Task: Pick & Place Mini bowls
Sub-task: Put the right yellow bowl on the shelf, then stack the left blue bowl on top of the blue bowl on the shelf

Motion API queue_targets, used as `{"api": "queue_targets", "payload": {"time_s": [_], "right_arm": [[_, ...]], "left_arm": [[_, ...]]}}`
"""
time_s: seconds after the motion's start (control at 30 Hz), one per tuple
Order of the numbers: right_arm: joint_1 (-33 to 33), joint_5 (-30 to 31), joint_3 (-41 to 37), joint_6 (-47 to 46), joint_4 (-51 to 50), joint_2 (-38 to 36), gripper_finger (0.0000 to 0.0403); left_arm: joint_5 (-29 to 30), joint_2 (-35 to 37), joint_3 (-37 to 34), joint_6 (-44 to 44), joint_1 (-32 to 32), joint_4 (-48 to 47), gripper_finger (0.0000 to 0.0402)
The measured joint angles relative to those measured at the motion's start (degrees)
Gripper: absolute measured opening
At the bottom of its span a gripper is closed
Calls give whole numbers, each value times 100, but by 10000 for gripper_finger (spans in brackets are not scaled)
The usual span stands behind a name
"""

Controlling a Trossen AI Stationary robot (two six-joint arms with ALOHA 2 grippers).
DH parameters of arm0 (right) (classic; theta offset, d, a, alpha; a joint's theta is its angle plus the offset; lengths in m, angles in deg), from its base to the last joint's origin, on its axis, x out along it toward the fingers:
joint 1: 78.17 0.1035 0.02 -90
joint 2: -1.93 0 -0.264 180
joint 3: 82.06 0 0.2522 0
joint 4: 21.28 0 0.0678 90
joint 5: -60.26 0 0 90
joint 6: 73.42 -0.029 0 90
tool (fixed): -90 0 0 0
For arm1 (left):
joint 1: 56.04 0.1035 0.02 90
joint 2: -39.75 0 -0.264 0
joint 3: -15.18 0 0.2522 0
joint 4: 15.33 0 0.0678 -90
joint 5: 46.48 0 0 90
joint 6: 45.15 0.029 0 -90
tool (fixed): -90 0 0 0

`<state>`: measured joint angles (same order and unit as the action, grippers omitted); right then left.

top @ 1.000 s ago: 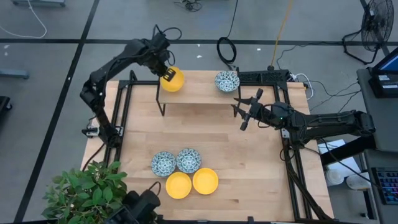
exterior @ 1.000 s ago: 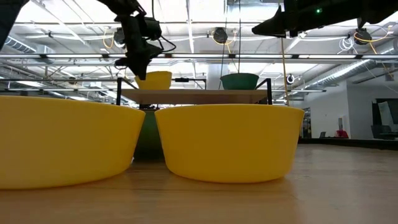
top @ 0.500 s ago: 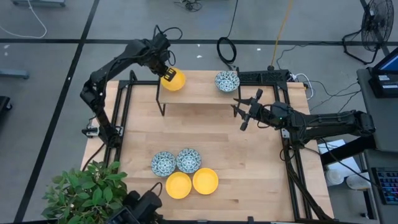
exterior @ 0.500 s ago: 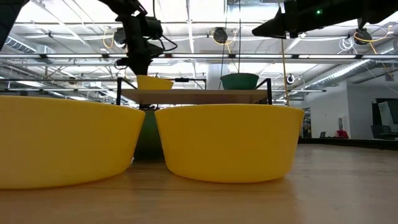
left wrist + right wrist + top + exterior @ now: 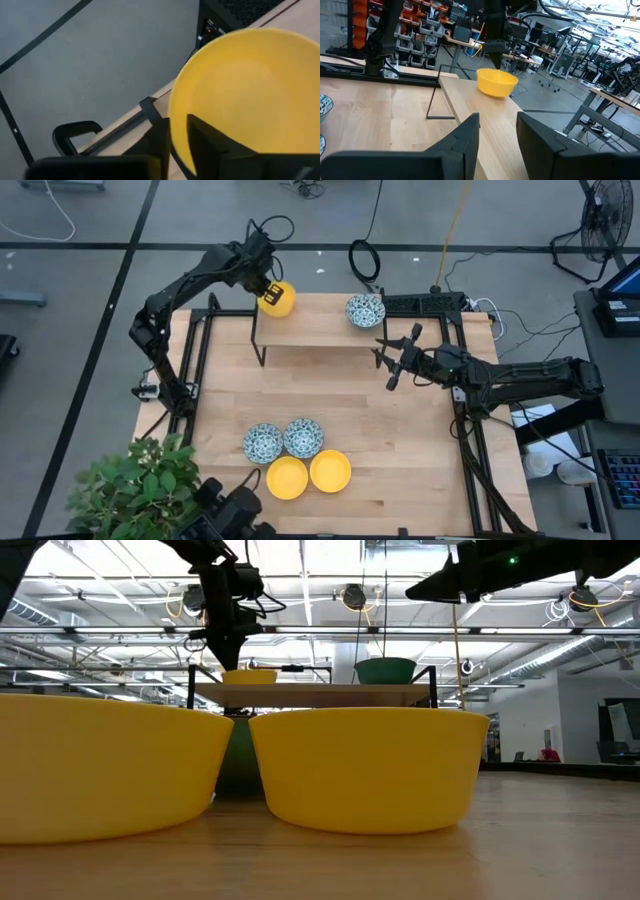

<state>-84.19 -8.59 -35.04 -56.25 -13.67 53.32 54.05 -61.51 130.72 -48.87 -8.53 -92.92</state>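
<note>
yellow mini bowl on the raised shelf, its rim between the opening left jaws.

The wooden table bears four bowls and a raised shelf.

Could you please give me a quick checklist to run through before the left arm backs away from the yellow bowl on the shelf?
1. Left gripper opening around yellow bowl rim: ok.
2. Bowl over the raised shelf: ok.
3. Bowl base resting on shelf: cannot tell; low view suggests contact.
4. Clear of the patterned bowl on the shelf: ok.
5. Right gripper open, out of the way: ok.
</note>
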Motion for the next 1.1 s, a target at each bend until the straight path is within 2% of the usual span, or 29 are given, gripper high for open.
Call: {"api": "queue_targets", "payload": {"time_s": [0.2,0.4,0.53,0.83,1.0,1.1], "right_arm": [[0,0,2,0,-62,0,116],[1,-1,2,-24,-71,0,116],[0,0,2,-24,-68,0,116],[0,-2,4,-36,-70,0,116],[0,-7,4,-149,-68,0,116],[2,-7,4,-151,-67,0,116]], "left_arm": [[-131,0,-4,86,-76,-61,135],[-145,141,-9,744,-192,-62,164],[-144,499,-11,913,-366,-70,167],[-158,1775,-10,915,-1013,-120,165],[-686,2411,-9,524,-1712,-490,163],[-784,2639,-9,205,-2344,-915,158]]}}
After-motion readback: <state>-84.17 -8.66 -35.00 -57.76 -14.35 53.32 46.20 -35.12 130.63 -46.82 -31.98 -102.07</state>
